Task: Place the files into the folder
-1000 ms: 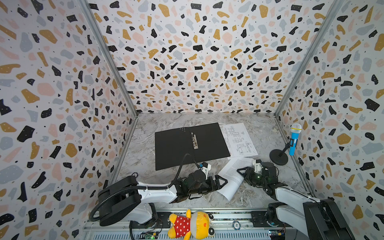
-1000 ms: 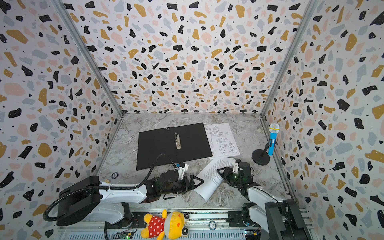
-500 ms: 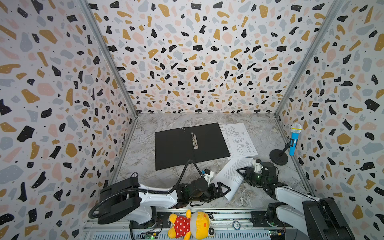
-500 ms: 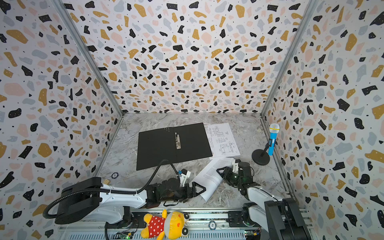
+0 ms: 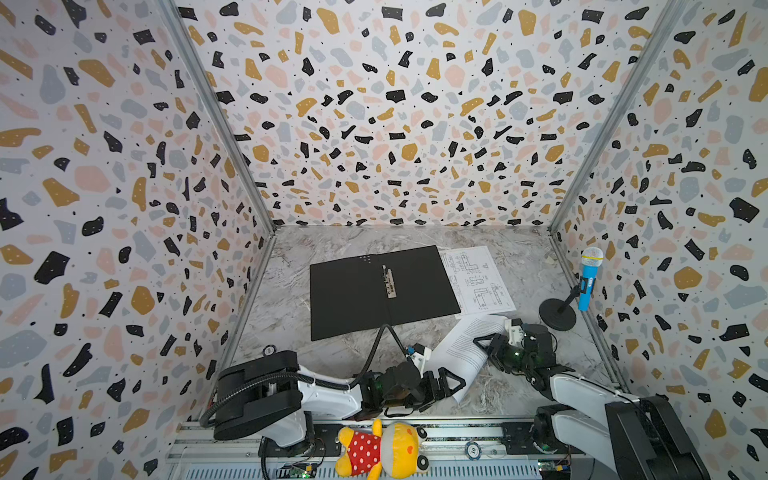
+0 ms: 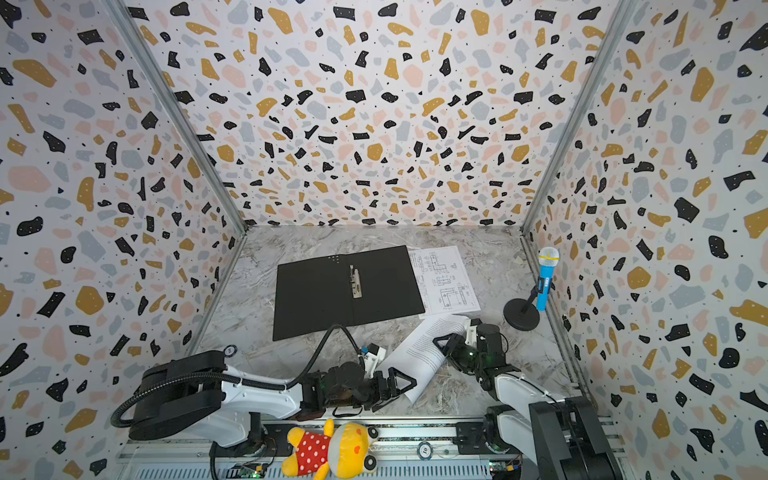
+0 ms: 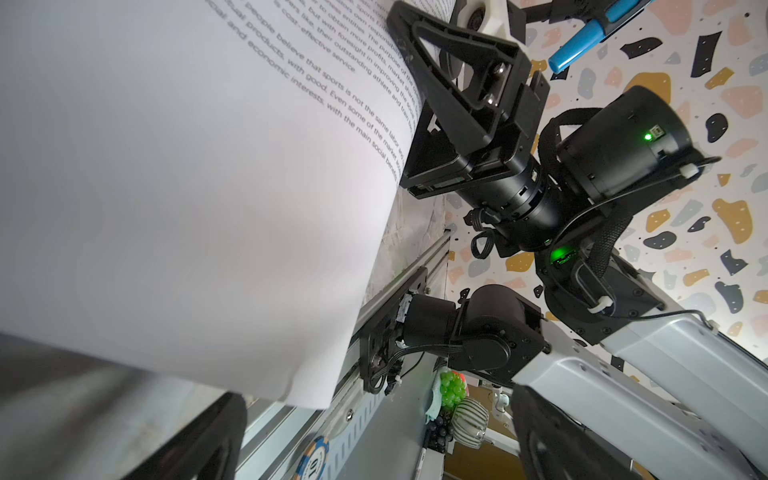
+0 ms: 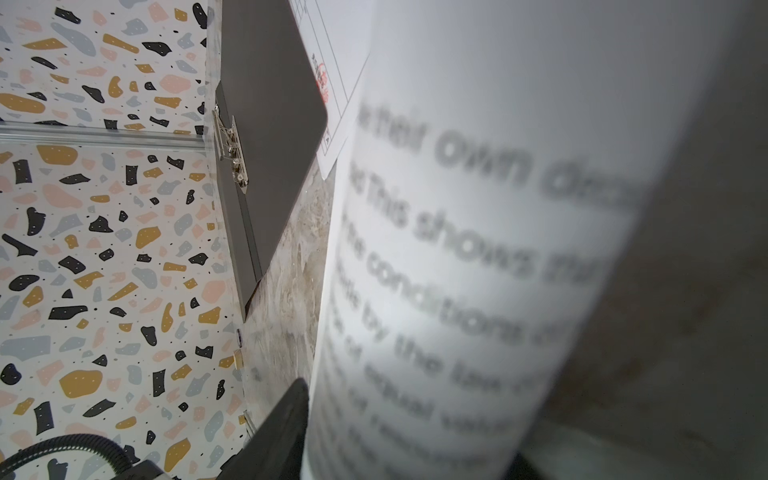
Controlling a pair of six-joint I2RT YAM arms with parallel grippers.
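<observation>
The folder (image 5: 382, 291) lies open in mid-table, black inside up, with the metal clip (image 5: 388, 281) on its spine. The drawing sheet (image 5: 478, 278) lies flat against the folder's right edge. The text sheet (image 5: 459, 353) bows up off the table at the front right. My right gripper (image 5: 480, 344) is part open at its right edge; in the right wrist view the curled paper (image 8: 457, 208) fills the space between the jaws. My left gripper (image 5: 455, 383) stands open by the sheet's near corner. In the left wrist view that corner (image 7: 307, 395) hangs just beyond the spread fingers.
A blue toy microphone (image 5: 588, 278) on a black round stand (image 5: 557, 314) stands by the right wall. A yellow plush toy (image 5: 382, 451) lies on the front rail (image 5: 498, 436). Patterned walls close in the left, back and right.
My left gripper has moved toward the front rail and slightly right, to the text sheet's near corner, still open. The right gripper and the sheet have barely moved.
</observation>
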